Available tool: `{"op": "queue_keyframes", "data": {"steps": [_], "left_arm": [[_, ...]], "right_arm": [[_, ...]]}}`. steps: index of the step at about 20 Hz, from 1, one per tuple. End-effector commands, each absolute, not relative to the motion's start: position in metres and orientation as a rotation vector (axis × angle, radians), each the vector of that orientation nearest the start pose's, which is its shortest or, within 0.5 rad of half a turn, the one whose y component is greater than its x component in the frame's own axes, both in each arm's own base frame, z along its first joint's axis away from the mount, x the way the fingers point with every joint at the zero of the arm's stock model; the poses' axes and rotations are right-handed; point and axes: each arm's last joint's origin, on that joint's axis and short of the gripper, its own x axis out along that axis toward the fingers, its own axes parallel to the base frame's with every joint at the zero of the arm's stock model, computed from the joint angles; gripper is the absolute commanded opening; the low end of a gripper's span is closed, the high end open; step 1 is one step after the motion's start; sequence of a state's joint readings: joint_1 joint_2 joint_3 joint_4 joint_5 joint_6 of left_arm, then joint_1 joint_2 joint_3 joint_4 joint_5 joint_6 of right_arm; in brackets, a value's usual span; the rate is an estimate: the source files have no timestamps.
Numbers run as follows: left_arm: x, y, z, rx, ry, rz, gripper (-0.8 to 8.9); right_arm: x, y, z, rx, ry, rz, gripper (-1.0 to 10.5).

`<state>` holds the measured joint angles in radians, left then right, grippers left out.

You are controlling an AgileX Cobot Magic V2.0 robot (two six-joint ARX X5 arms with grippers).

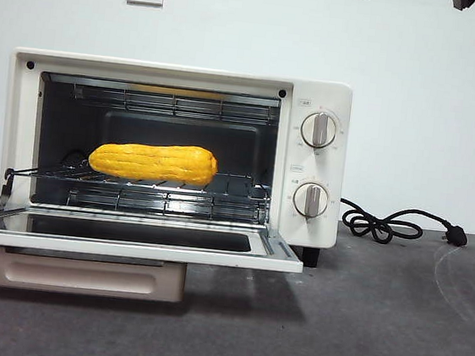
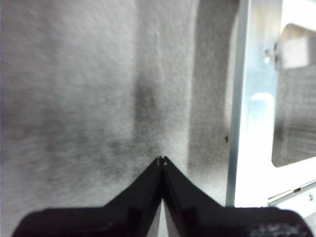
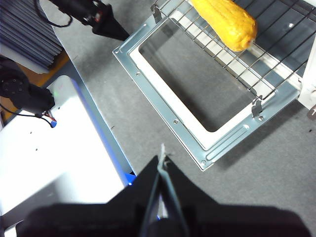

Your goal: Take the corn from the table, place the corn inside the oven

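A yellow-orange corn (image 1: 153, 162) is seen on the silver wire rack (image 1: 168, 189) inside a cream-white oven (image 1: 329, 154). A dark grey, mottled counter (image 1: 375, 328) is shown, with a black cord (image 1: 394, 224) near its back edge.

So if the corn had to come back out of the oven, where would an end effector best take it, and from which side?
Probably around the thick middle of the corn, coming in level through the open front of the oven. It lies lengthwise across the wire rack, side-on to the opening, and both ends taper, so a mid-body pinch looks steadiest. The lowered door leaves the approach open.
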<state>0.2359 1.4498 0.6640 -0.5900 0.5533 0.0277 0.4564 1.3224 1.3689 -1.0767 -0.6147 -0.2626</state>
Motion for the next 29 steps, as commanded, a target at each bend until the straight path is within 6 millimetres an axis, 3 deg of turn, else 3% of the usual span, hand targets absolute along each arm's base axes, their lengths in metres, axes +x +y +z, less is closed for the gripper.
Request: {"op": "queue_keyframes", "data": {"steps": [1, 9, 21, 29], "left_arm": [[0.221, 0.034, 0.135, -0.532, 1.306, -0.305, -0.09], [0.225, 0.03, 0.112, -0.698, 1.326, -0.516, -0.09], [0.225, 0.048, 0.121, -0.968, 1.126, -0.683, -0.08], [0.237, 0.051, 0.144, -0.992, 1.039, -0.742, -0.08]], "right_arm": [[0.213, 0.123, 0.352, -0.136, 0.932, 1.114, -0.1], [0.213, 0.123, 0.352, -0.141, 0.932, 1.117, -0.1], [0.213, 0.123, 0.352, -0.141, 0.933, 1.117, -0.1], [0.213, 0.123, 0.352, -0.142, 0.927, 1.117, -0.1]]}}
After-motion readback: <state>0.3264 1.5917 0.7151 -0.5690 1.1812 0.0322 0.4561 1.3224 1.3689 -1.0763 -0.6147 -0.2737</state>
